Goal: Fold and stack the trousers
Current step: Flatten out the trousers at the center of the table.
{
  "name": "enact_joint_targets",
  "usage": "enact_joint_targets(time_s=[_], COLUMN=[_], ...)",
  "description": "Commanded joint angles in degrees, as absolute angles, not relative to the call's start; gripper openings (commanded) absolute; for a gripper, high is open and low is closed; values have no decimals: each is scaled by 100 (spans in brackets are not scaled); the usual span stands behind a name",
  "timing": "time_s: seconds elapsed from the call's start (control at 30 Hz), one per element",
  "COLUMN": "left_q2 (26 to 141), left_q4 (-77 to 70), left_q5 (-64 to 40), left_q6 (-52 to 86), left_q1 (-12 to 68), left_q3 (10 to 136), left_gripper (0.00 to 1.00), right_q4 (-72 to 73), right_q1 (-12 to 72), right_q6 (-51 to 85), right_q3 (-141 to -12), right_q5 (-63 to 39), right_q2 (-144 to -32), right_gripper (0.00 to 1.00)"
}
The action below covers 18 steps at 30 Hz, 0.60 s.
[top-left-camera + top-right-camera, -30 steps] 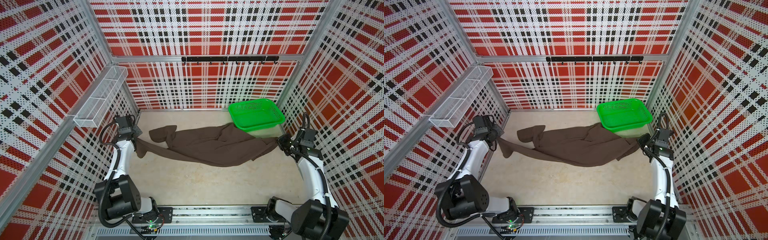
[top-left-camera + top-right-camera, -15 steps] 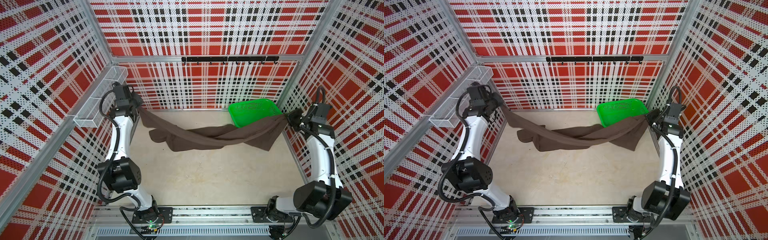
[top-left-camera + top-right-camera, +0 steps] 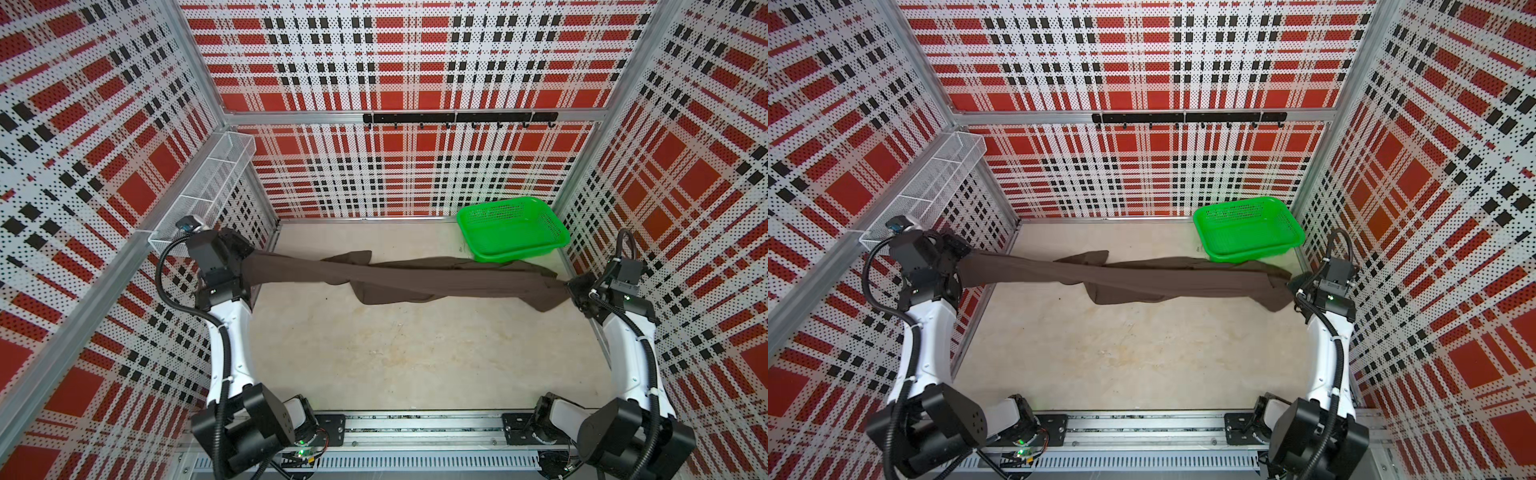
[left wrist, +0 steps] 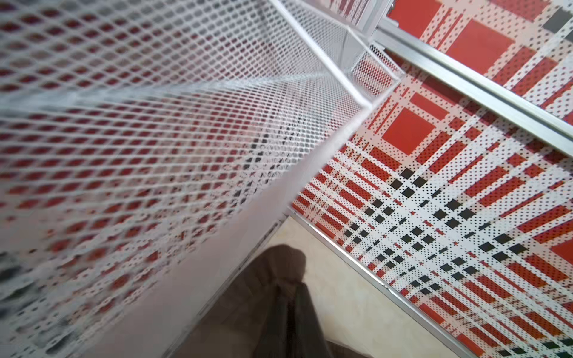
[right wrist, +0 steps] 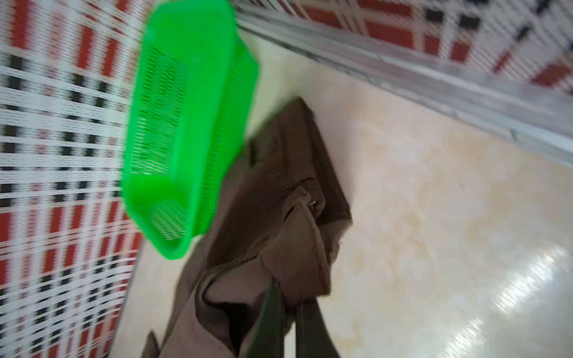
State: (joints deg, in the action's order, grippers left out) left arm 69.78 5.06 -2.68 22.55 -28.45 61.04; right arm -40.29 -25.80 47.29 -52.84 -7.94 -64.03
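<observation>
— Plaid walls all round. Where are the trousers?
— Strung left to right, with the left gripper and right gripper each clamped on an end.
— Wrist views?
— Only the right shows waistband folds beside the green basket.

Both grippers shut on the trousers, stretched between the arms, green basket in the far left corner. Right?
Not quite: the green basket sits in the far right corner, as both top views show. The rest holds: left gripper and right gripper shut on the trousers, stretched between the arms.
</observation>
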Motion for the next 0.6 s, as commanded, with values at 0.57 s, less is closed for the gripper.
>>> enact_joint_targets(time_s=[0.57], left_q2=[7814], left_q4=[2146], left_q5=[204], left_q6=[2505], left_q1=[-1800], left_q3=[6325], left_gripper=[0], right_q4=[-3266], right_q1=[-2874], right_q6=[4939], right_q3=[-4957], right_q5=[-1320], right_q2=[-6140], right_gripper=[0])
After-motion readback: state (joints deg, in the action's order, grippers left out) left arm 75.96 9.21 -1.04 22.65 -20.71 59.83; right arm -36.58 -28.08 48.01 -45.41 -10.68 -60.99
